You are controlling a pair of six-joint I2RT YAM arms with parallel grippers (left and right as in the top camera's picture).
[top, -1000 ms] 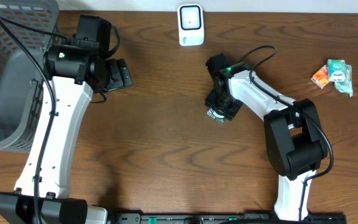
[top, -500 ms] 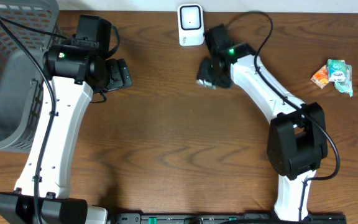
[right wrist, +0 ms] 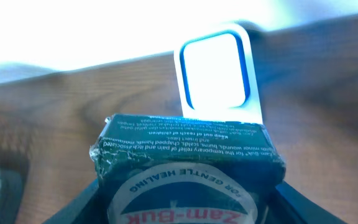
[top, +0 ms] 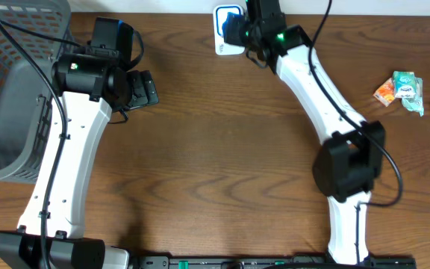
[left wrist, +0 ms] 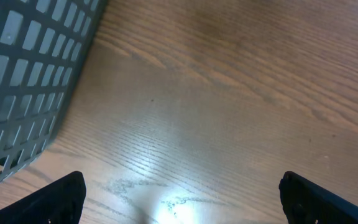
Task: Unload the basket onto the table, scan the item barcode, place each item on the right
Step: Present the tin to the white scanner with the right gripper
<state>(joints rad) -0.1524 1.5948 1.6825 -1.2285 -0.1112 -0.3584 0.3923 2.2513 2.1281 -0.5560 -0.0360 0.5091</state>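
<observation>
green box (right wrist: 188,155) is clasped by right gripper (right wrist: 188,205) before scanner (right wrist: 215,74) | left gripper (left wrist: 182,199) is spread wide beside basket (left wrist: 23,81) | basket contents unclear

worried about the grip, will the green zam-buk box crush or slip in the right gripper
Probably stiff: the green box shows sharp flat edges in the right gripper. Its crinkled wrap at one corner may be slippery. It looks small, so likely light.

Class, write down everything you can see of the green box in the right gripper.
The green box is a dark-green carton in crinkled clear wrap, with fine white print and red "Zam-Buk" lettering on a white oval. The right gripper clamps its sides, with its far side facing the white scanner.
</observation>
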